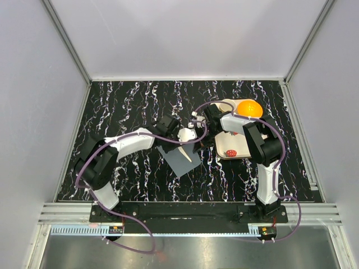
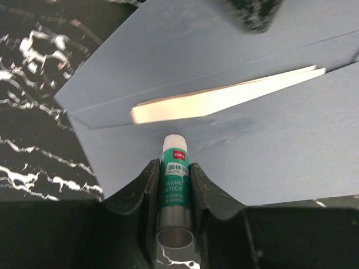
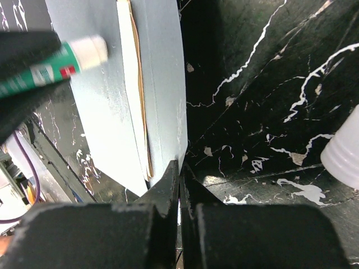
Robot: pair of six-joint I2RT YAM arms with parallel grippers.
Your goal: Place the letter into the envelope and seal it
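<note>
Black marbled worktop [image 1: 134, 101]: envelope [image 1: 178, 158] centre, letter [image 2: 224, 101] tucked inside, sliver showing. Left end effector [image 2: 174, 169] pinching glue stick [image 2: 175, 182]; right end effector [image 3: 179, 172] pinching flap [image 3: 162, 84] edge. I judge sealing step; next, glue flap, fold shut.

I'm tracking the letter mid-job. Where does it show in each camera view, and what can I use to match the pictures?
Top external: the letter is a cream sliver on the grey envelope, mid-table.
Left wrist: a pale strip across the middle, just beyond the glue stick.
Right wrist: a pale strip running down the upper left.
Shared landmark: the envelope around it, seen in all three views.
</note>
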